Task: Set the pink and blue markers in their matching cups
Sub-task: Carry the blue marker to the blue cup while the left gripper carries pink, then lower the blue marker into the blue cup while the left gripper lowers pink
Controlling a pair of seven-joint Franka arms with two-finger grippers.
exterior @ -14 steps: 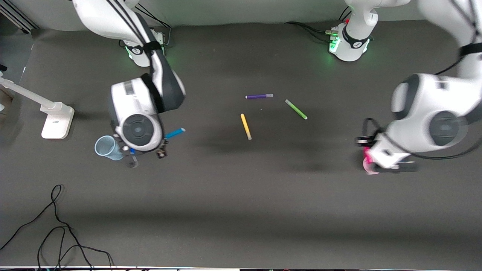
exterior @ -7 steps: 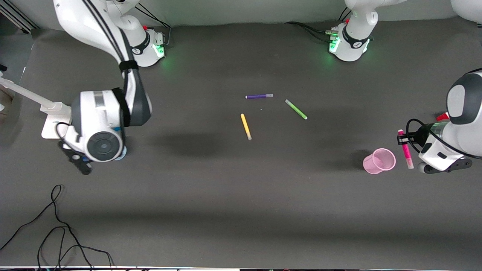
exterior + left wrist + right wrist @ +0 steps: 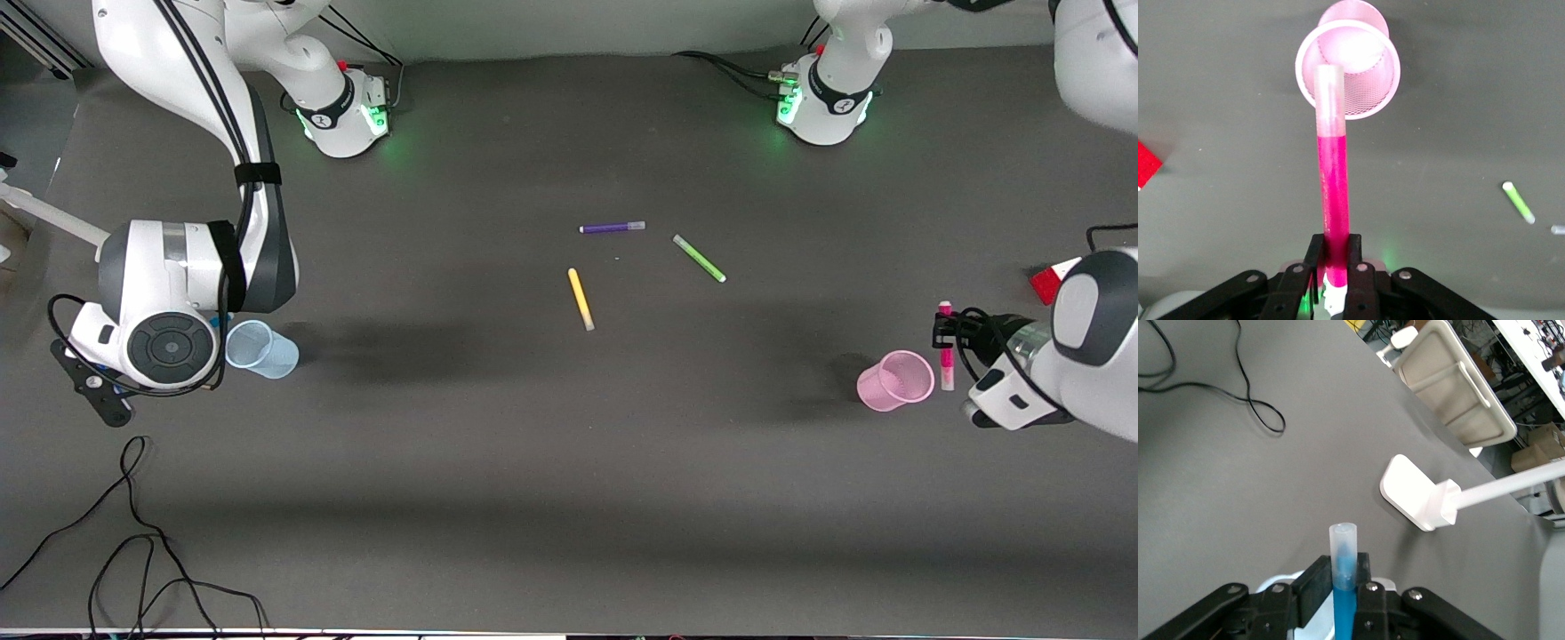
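A dark grey matte table filled the front view, with broad bare stretches along the edge nearest the front camera and between the two arms.

At about nine o'clock the right gripper hung over the right arm's end of the table, its black fingers clamped on the slim bright blue marker, whose pale translucent cap pointed away from the wrist. Just beside that arm's wrist stood one pale blue translucent plastic cup, wider at the rim, resting on the table. A white stand with a flat foot and loose black cables lay near that end.

Around the centre lay three more slim markers, well apart from both cups: one yellow, one purple at twelve o'clock from it, one green at about two o'clock.

At three o'clock stood one pale pink translucent cup, its wall finely ribbed. Just beside it the left gripper clamped the magenta-pink marker at its base, the pale cap reaching toward the cup's rim. A small red block lay near the table's edge.
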